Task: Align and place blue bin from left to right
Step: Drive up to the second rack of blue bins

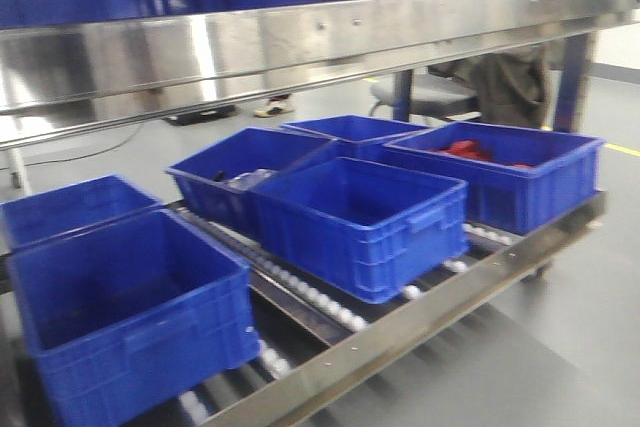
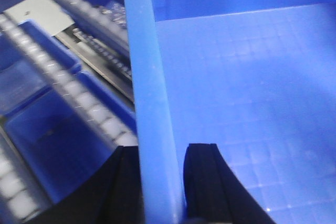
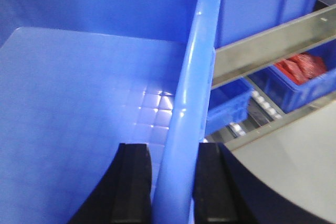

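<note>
Roller rack (image 2: 100,119) below — left tool (image 2: 163,150) and right tool (image 3: 170,150) each straddle and clamp a blue bin (image 2: 252,77) wall.

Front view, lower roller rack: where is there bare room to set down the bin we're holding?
Widest bare rollers lie between the front-left bin and the middle bin; likely too narrow for a whole bin. A thin strip runs between the red-parts bin and the front rail. The back row is packed close.
</note>
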`<action>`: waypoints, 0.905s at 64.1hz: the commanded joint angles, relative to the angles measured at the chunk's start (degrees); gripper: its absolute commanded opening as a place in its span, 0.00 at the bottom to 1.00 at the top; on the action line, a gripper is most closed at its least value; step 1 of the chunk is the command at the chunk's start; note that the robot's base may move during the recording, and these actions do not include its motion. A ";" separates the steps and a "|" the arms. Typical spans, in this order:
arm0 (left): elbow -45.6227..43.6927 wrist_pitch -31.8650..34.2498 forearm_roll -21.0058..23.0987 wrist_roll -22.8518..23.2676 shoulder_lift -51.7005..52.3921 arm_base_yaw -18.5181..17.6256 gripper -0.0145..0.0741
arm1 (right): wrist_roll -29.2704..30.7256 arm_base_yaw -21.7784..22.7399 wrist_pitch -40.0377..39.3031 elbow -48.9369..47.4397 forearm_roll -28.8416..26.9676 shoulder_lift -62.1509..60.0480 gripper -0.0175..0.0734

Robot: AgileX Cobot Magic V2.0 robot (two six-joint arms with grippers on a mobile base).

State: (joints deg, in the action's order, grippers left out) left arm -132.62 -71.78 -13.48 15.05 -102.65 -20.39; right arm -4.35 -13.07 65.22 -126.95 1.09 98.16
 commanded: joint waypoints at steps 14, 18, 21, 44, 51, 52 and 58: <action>-0.69 4.29 -0.35 -1.34 1.57 -0.47 0.15 | 1.88 -0.28 -5.62 -0.99 0.02 -1.50 0.11; -0.69 4.29 -0.35 -1.34 1.57 -0.47 0.15 | 1.88 -0.28 -5.62 -0.99 0.02 -1.50 0.11; -0.69 4.29 -0.35 -1.34 1.57 -0.47 0.15 | 1.88 -0.28 -5.62 -0.99 0.02 -1.50 0.11; -0.69 4.29 -0.35 -1.34 1.57 -0.47 0.15 | 1.88 -0.28 -5.62 -0.99 0.02 -1.50 0.11; -0.69 4.29 -0.35 -1.34 1.57 -0.47 0.15 | 1.88 -0.28 -5.62 -0.99 0.02 -1.50 0.11; -0.69 4.29 -0.35 -1.34 1.57 -0.47 0.15 | 1.88 -0.28 -5.62 -0.99 0.02 -1.50 0.11; -0.69 4.29 -0.35 -1.34 1.57 -0.47 0.15 | 1.88 -0.28 -5.62 -0.99 0.02 -1.50 0.11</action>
State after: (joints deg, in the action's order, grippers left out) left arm -132.62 -71.78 -13.69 15.05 -102.65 -20.39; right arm -4.35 -13.07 65.22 -126.95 1.09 98.16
